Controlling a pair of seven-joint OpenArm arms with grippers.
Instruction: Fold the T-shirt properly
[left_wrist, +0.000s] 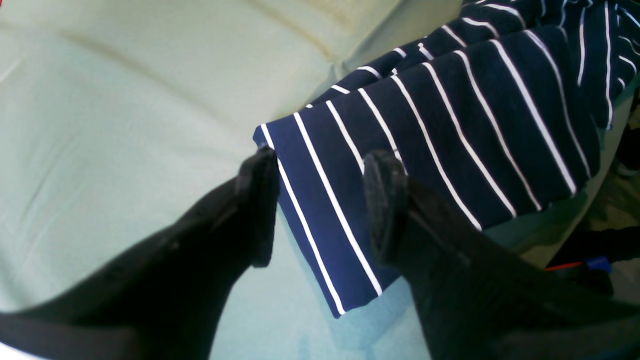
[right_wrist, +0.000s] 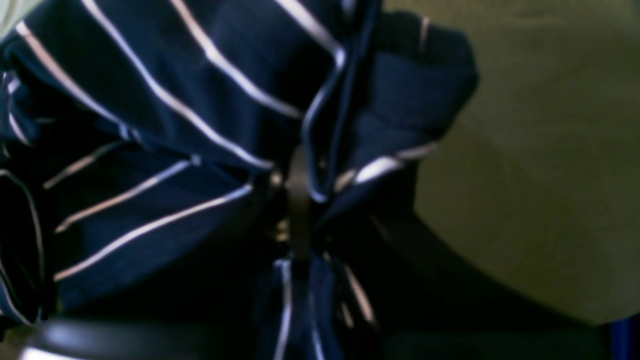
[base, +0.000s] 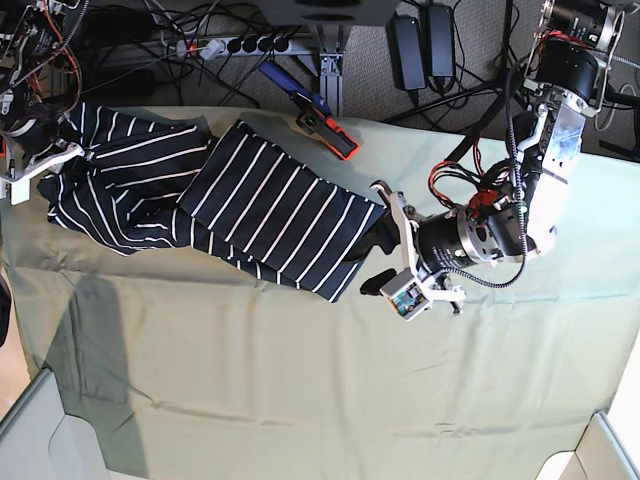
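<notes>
The T-shirt (base: 260, 210), navy with thin white stripes, lies rumpled across the back left of the green table cloth (base: 320, 380). My left gripper (left_wrist: 320, 200) is open, and a folded corner of the T-shirt (left_wrist: 450, 125) lies flat between its two black fingers (left_wrist: 260, 200). In the base view this left gripper (base: 382, 240) sits at the shirt's right end. At the shirt's far left end my right gripper (base: 42, 155) is shut on a bunch of the fabric. The right wrist view shows the right gripper (right_wrist: 300, 215) with the gathered T-shirt (right_wrist: 165, 100) pinched in its jaws.
An orange and blue clamp tool (base: 325, 125) lies on the cloth just behind the shirt. A power strip (base: 230, 45) and cables run behind the table. Grey bins stand at the front left (base: 30, 430) and front right (base: 600, 450) corners.
</notes>
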